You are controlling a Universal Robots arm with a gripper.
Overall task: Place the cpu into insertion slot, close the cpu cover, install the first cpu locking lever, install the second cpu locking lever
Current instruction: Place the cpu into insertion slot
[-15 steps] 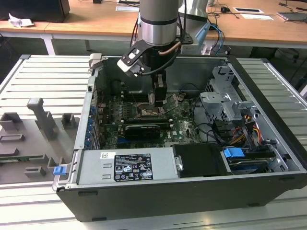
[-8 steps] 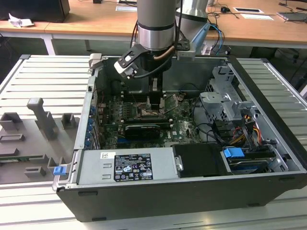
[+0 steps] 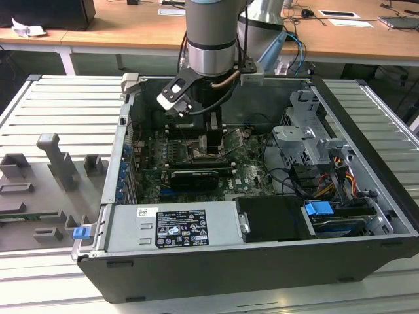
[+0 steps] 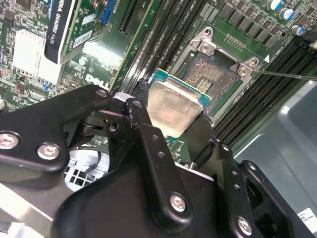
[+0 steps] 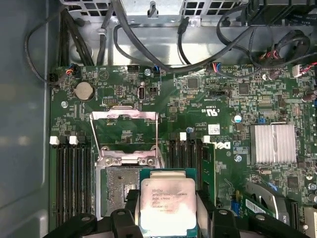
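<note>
Cpu (image 5: 167,203) is sitting clamped by its opposite edges between the black fingers (image 5: 130,199) of the hand (image 5: 168,214) in the first wrist view, the hand closing only to the chip's width, pale metal top facing the camera. It is hanging partly over one edge of the insertion slot (image 5: 120,184), not seated, the slot's dark centre lying mostly uncovered just beside it. Beyond the slot, the cpu cover (image 5: 125,158) is standing swung open, green board showing through its cut-out. In the exterior view the hand is hanging inside the open computer case (image 3: 262,275) at about one o'clock from the black graphics card (image 3: 193,178), with the grey power supply (image 3: 177,226) at six o'clock from that card, and the case is resting on the ribbed bench (image 3: 59,104).
</note>
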